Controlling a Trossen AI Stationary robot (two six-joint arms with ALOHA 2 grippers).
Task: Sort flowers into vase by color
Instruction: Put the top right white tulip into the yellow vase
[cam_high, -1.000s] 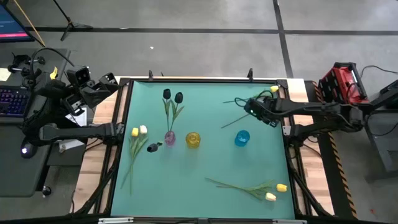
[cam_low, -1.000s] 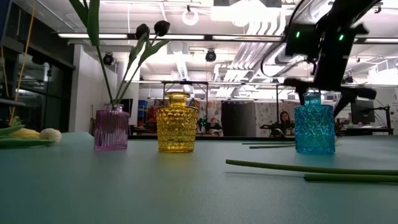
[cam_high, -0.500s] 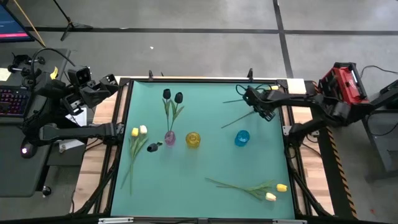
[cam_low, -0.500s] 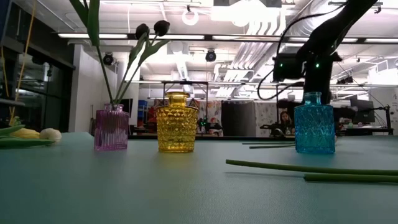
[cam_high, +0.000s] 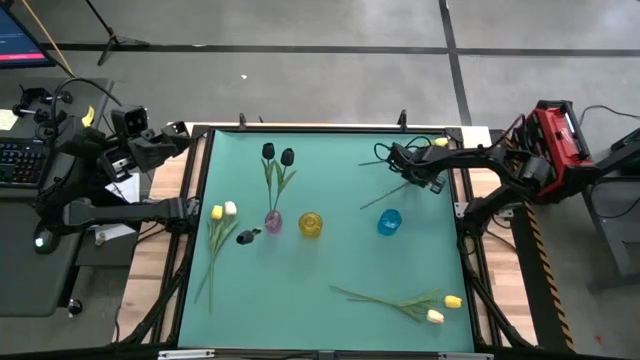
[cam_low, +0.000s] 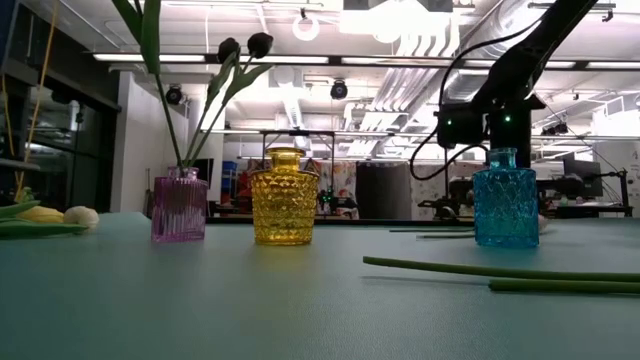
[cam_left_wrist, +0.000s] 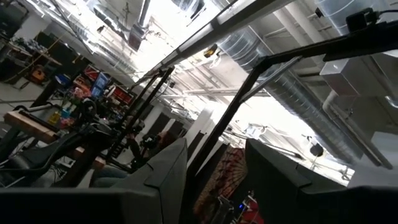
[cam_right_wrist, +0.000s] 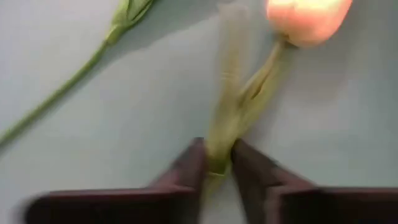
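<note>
Presently: right gripper (cam_right_wrist: 216, 163) upper right of high view, fingers pinched on tulip stem (cam_right_wrist: 225, 127); stem axis running straight ahead to bud (cam_right_wrist: 308, 18). Left gripper parked far left, fingers apart.

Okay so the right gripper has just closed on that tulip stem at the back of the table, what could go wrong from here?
The right gripper pinches the yellow tulip high on its thin stem, so the stem below may swing or the flower slip when lifted. A second stem lies right beside it and could be dragged along. The blue vase stands near; a trailing stem might knock it.
</note>
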